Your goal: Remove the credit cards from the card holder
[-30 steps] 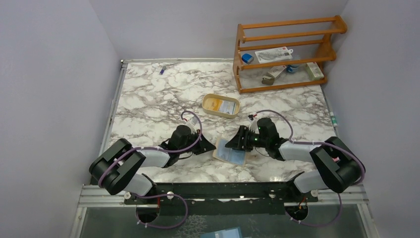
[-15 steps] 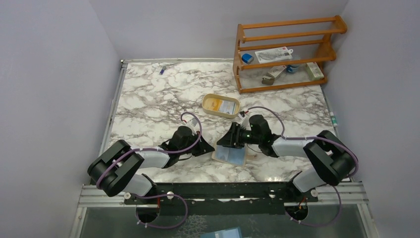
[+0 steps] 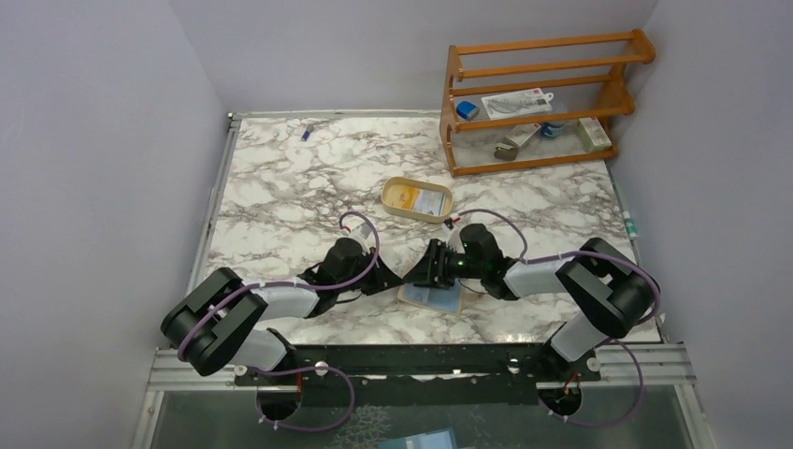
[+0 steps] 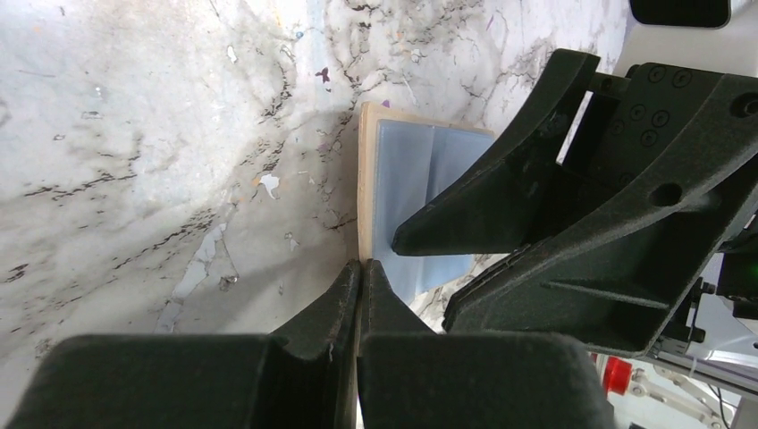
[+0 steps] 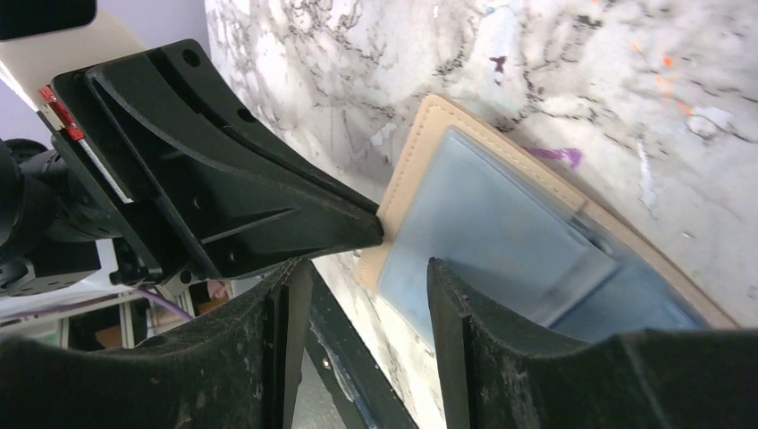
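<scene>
Top external view places the card holder [image 3: 438, 300] open and flat on the worktop [image 3: 281, 187], near the front edge and between the two arms, inside face up. We also see credit cards [image 3: 428, 201] lying in the oval tray [image 3: 387, 199], well behind it. The left gripper [image 3: 396, 281] is fully closed, with the edge of the card holder pinched between its fingers. In the left wrist view its tips grip the tan rim at a corner of the holder on the left arm's side, which we read as a steadying hold. The right gripper [image 5: 366, 290] stands about half open and empty, its fingers straddling that same corner region, just beside the left gripper's tip. We judge the step in hand to be the approach for a further card: one gripper holds, the other reaches. We cannot tell whether the pale blue face is a card or only the lining. The next move calls for a low, shallow entry, so that one finger slides under a card edge without catching the soft rim, then a pull along the pocket away from the held corner. The holder's long axis runs roughly left to right across the worktop, slightly skewed, with the fold crossing it; the held end points toward the left arm
</scene>
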You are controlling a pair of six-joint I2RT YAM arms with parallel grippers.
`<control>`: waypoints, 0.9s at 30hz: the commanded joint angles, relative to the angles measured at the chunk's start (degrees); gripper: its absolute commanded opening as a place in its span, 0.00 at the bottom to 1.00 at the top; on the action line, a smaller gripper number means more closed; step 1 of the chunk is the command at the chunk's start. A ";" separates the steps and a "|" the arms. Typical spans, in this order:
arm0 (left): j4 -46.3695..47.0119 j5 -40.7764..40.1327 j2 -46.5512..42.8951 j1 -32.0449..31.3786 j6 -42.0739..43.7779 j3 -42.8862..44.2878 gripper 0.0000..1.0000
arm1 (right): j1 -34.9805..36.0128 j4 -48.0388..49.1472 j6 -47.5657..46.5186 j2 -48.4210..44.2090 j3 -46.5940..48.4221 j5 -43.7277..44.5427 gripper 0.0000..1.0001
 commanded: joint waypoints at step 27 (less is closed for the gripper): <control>-17.22 -4.71 -9.63 -0.28 4.42 9.24 0.00 | 0.84 -44.68 -15.47 -8.61 16.76 21.50 0.60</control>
